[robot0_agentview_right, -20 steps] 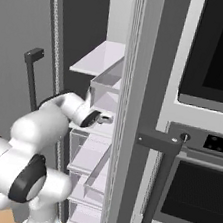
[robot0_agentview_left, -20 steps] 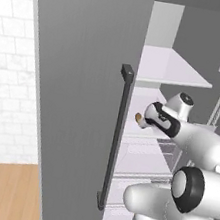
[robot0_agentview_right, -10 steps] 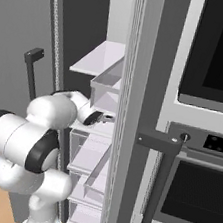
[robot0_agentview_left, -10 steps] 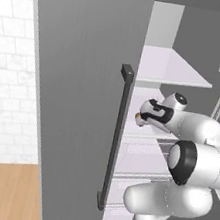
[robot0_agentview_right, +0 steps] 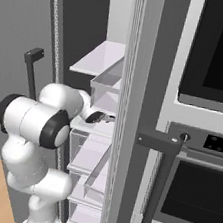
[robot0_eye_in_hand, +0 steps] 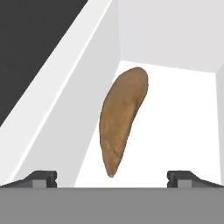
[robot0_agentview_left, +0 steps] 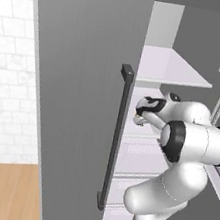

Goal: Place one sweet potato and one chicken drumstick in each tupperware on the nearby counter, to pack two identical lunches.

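One sweet potato on white fridge shelf, between wide-open jaws; oven beside fridge.

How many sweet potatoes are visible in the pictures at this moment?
1. A tan-orange, tapered sweet potato lies on the white fridge shelf, ahead of the open pincer and between its fingertips. A second one may be hidden elsewhere in the fridge.

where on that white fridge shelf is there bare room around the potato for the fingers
Bare white shelf lies right of the tan-orange tapered sweet potato, out to the far wall. Left is crowded: the potato lies close along the white side wall.
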You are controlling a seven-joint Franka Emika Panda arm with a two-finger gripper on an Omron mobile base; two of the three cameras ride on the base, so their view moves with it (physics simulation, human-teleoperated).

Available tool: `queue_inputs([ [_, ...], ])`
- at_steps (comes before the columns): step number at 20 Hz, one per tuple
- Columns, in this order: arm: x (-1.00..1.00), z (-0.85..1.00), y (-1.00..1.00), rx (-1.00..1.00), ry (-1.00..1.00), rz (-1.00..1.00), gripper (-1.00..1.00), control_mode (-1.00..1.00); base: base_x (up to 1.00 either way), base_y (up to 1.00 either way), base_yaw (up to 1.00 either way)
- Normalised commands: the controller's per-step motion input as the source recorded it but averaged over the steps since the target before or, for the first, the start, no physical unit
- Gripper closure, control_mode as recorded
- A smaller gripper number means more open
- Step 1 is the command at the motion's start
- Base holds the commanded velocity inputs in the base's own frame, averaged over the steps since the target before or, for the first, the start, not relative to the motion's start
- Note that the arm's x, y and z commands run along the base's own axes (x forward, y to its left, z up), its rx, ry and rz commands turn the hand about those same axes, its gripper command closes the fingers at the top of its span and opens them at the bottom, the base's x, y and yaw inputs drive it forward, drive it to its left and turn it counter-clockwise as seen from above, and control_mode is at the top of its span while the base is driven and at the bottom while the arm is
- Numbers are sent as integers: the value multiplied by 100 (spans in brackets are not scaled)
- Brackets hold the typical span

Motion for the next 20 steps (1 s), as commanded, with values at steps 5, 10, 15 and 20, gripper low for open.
queue_inputs([
  [5,44,-28,-14,0,0,0,-100,-100,0,0,0],
  [10,47,-31,-11,0,0,0,-100,-100,0,0,0],
  [15,51,-37,-2,0,0,0,-100,-100,0,0,0],
  [20,34,-47,-4,0,0,0,-100,-100,0,0,0],
])
